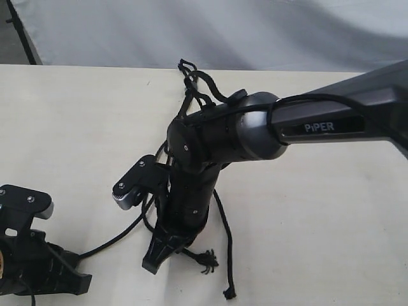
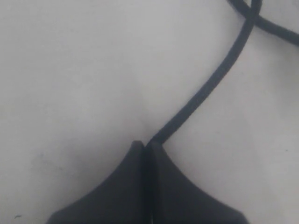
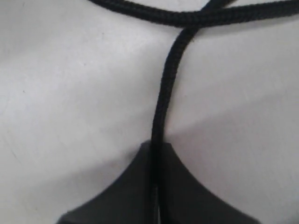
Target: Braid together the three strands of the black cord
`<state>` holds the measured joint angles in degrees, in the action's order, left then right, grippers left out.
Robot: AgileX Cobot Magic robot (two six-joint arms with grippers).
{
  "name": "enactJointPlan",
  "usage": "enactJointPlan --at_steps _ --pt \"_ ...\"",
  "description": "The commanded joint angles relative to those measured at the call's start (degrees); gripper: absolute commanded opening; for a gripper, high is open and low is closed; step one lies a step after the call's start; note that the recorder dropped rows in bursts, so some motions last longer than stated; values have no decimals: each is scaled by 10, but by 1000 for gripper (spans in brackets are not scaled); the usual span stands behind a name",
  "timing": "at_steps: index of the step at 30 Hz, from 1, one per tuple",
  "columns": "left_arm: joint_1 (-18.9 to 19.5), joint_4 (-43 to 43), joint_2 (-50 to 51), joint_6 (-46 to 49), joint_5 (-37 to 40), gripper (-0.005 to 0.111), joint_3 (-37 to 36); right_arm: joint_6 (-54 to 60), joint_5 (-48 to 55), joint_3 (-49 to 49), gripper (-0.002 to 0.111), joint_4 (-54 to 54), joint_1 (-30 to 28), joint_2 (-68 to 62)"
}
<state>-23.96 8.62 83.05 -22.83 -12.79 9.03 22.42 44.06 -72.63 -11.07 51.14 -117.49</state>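
- Printed in pale letters on the dark forearm of the right arm (image 1: 331,121): "PiPER".
- Reaching in from the right side of the exterior view, level at first, then folding at a rounded grey joint and dropping steeply to the off-white table (image 1: 64,127).
- At its lower end, tips down on the table: the right gripper (image 3: 156,145), squeezed fully together on the first strand (image 3: 166,93), with a frayed tip lying just beside the fingers in the exterior view.
- Low in the bottom-left corner of the exterior view, tilted but pointing mostly down at the table and well apart from the right one: the left gripper (image 2: 145,143).
- Likewise clamped closed, pinching the end of the second strand (image 2: 210,81), curving away from the tips toward the right arm.
- Stretched along the table from far side to near: the black cord (image 1: 191,80), small loop at the far end, mid-length hidden behind the right arm.
- Lying free on the table just right of the right gripper, held by nothing: the third strand (image 1: 230,261), ending in a small knot near the bottom edge.
- In both wrist views, beyond the fingertips: the held strand crossing another.
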Motion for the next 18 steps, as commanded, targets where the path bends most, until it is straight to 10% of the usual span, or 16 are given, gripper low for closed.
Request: enactJointPlan --at_steps 1,18 --pt "-3 -1 5 -5 27 0 -6 -2 55 -25 0 86 3 25" --pt "-3 -1 5 -7 31 0 -6 28 -62 -39 0 282 -173 -24"
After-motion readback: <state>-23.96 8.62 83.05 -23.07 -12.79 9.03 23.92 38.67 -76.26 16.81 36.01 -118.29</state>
